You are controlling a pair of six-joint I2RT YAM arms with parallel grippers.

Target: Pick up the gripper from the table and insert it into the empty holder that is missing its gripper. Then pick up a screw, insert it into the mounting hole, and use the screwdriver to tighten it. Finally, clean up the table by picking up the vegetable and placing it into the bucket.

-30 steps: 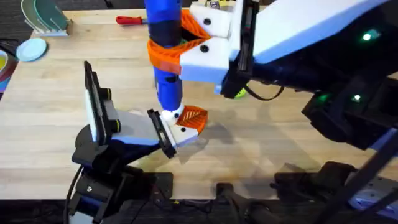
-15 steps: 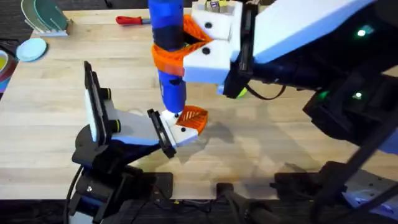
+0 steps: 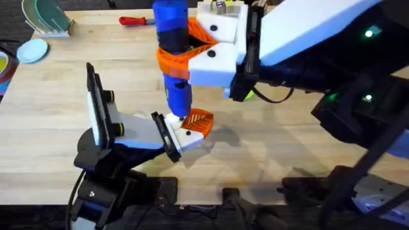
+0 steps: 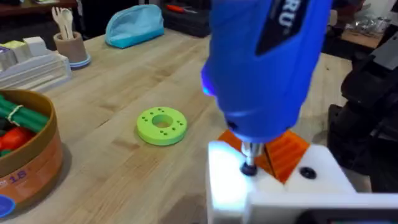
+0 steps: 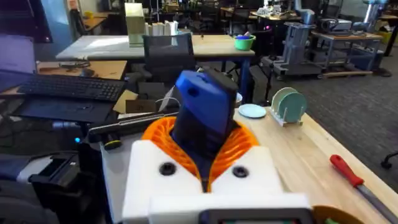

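My right gripper is shut on the blue screwdriver, which it holds upright between its orange ribbed pads. The screwdriver's thin bit stands on a dark screw in the white holder at my left gripper's tip. The orange gripper sits in that holder, just behind the bit. At the side stands the brown bucket, with green and red vegetables inside.
A flat green ring disc lies on the table beyond the holder. A red-handled tool lies at the far edge, a dish rack and a pale blue plate at the far left. My right arm hangs over the table's right half.
The right gripper and the screwdriver shifted slightly to the right a second ago and have held still since. The left arm has not moved.
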